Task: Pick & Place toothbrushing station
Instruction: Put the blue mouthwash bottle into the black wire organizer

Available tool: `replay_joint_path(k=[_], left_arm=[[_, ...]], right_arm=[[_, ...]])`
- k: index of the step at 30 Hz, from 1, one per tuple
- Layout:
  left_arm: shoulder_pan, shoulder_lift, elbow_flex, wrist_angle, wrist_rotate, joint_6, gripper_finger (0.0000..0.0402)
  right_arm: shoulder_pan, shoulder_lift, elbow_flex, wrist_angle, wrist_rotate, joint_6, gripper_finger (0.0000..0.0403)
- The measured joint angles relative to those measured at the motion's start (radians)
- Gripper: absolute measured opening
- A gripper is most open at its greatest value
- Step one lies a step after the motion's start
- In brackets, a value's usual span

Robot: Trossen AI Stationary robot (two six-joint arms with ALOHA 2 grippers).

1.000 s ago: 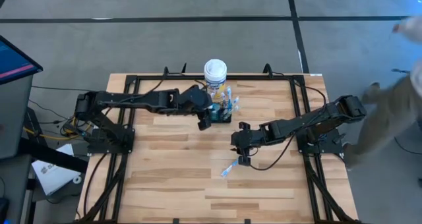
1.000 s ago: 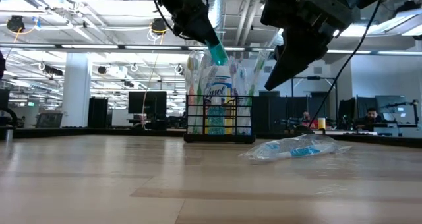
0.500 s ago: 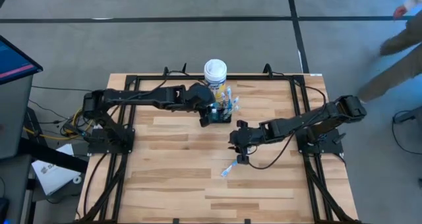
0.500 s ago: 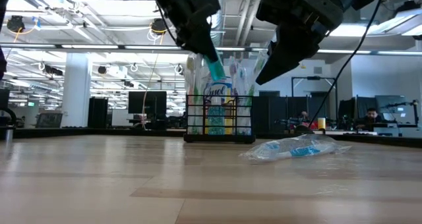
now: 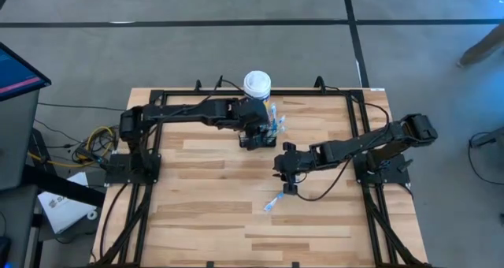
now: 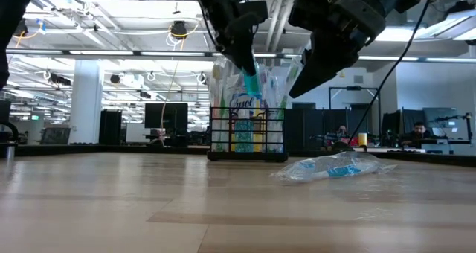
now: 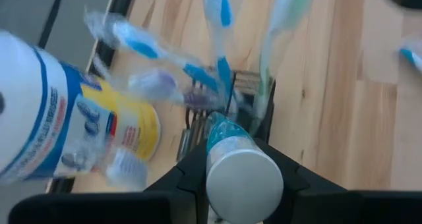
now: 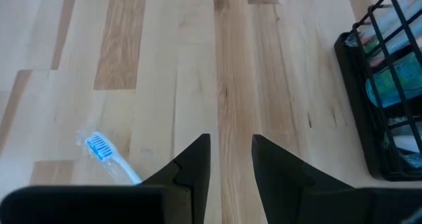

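Note:
The black wire-mesh caddy [image 5: 269, 134] stands on its base at the far middle of the table, with several wrapped toothbrushes upright in it. It also shows in the low view [image 6: 247, 134] and the right wrist view [image 8: 389, 99]. My left gripper [image 5: 251, 138] is over the caddy, shut on a teal tube with a white end [image 7: 227, 135]. My right gripper [image 5: 288, 187] is open and empty above the table. It hangs between the caddy and a wrapped blue toothbrush [image 5: 273, 203] that lies flat on the table. My left gripper pinches the tube between its two fingers near the white round end [image 7: 244, 178]. The fingers slant downward toward the caddy. The tube is clear of the table and tilted, and its teal lower end [image 6: 251, 82] is among the toothbrush tops over the caddy.
A yellow canister with a white lid [image 5: 257, 85] stands right behind the caddy, at the far edge. The wrapped toothbrush also shows in the low view [image 6: 335, 167] and the right wrist view [image 8: 109, 155]. Bare wood lies toward the near edge.
My left gripper has carried the teal tube toward the table's right and down, from beside the caddy to over it. The tube has tipped more upright and its lower end has sunk among the toothbrushes.

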State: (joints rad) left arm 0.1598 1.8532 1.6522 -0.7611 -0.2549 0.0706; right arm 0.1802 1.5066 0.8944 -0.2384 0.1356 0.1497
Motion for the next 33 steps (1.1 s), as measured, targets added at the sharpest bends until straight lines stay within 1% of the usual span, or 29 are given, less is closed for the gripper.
replay_joint_path(k=[3, 6, 8, 12, 15, 19, 23, 26, 28, 30, 33], left_arm=[[-0.001, 0.027, 0.044, -0.022, 0.0, 0.017, 0.008], [0.003, 0.043, 0.064, -0.04, 0.014, 0.03, 0.008], [0.006, 0.044, 0.067, -0.056, 0.035, 0.03, 0.008], [0.02, 0.043, 0.07, -0.061, 0.042, 0.031, 0.008], [0.037, 0.043, 0.07, -0.066, 0.074, 0.027, 0.008], [0.055, 0.043, 0.076, -0.084, 0.079, 0.021, 0.008], [0.063, 0.046, 0.122, -0.106, 0.106, 0.003, 0.008], [0.063, 0.064, 0.155, -0.146, 0.107, 0.0, 0.008], [0.062, 0.085, 0.18, -0.143, 0.124, 0.0, 0.008], [0.062, 0.116, 0.212, -0.191, 0.141, -0.001, 0.008], [0.061, 0.187, 0.285, -0.273, 0.131, -0.004, 0.008]], right_arm=[[0.0, 0.0, 0.0, 0.0, 0.0, 0.0, 0.0102], [0.0, 0.0, 0.0, 0.0, 0.0, 0.0, 0.0102], [0.001, 0.0, 0.0, 0.0, 0.0, 0.0, 0.0102], [0.001, 0.0, 0.0, 0.0, 0.0, 0.0, 0.0102], [0.001, 0.0, 0.0, 0.0, 0.0, 0.0, 0.0102], [0.001, 0.0, 0.0, 0.001, 0.0, 0.0, 0.0102], [0.0, 0.0, 0.0, 0.009, 0.0, -0.003, 0.0102], [-0.006, 0.0, 0.0, 0.012, 0.0, -0.003, 0.0102], [-0.006, 0.0, 0.0, 0.012, 0.0, -0.003, 0.0102], [-0.006, 0.0, 0.0, 0.015, 0.0, -0.003, 0.0102], [-0.006, 0.001, 0.0, 0.015, 0.0, -0.003, 0.0102]])
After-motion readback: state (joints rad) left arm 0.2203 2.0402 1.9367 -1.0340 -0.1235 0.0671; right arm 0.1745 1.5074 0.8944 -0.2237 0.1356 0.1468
